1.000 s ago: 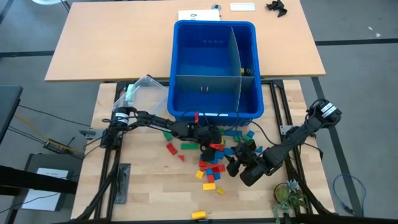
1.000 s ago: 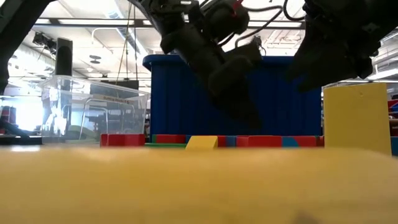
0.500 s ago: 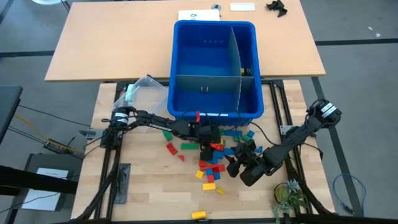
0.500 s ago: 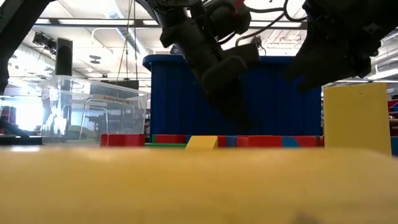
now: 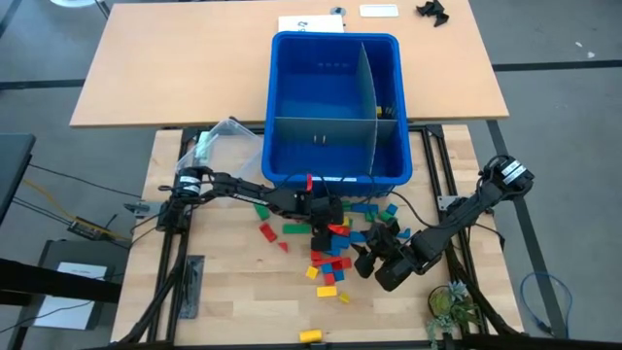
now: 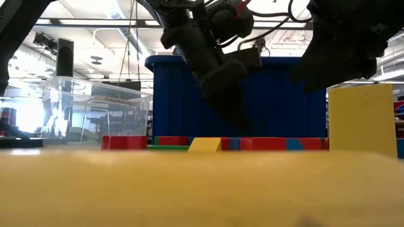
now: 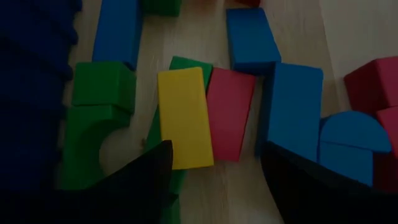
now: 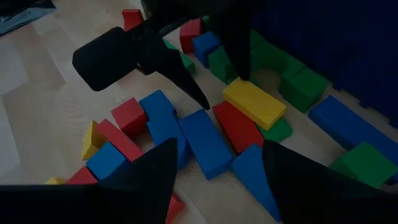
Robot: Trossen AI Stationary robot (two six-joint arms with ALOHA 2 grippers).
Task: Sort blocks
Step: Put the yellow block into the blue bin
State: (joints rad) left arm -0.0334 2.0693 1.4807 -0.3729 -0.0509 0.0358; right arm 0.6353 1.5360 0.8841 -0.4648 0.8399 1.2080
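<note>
Your blocks [image 5: 335, 243] lie scattered on the wooden counter [image 5: 228, 282] just in front of the blue bin [image 5: 335, 107], red, blue, green and yellow mixed together. One stray yellow block [image 5: 311, 335] sits well apart near the counter's front edge. In the left wrist view you see a yellow block [image 7: 185, 117] lying flat on top of a green block and overlapping the edge of a red block [image 7: 229, 112], with a blue block [image 7: 292, 109] just beyond the red one. Your left end effector [image 5: 324, 233] is down over this cluster with its fingers [image 7: 149, 171] spread apart, straddling the yellow and red pair and gripping nothing. Your right end effector [image 5: 374, 255] hangs just beside the pile on its right, fingers [image 8: 155, 171] also spread and empty, looking across at the same yellow block. A clear plastic tub [image 5: 225, 141] lies at the bin's left.
</note>
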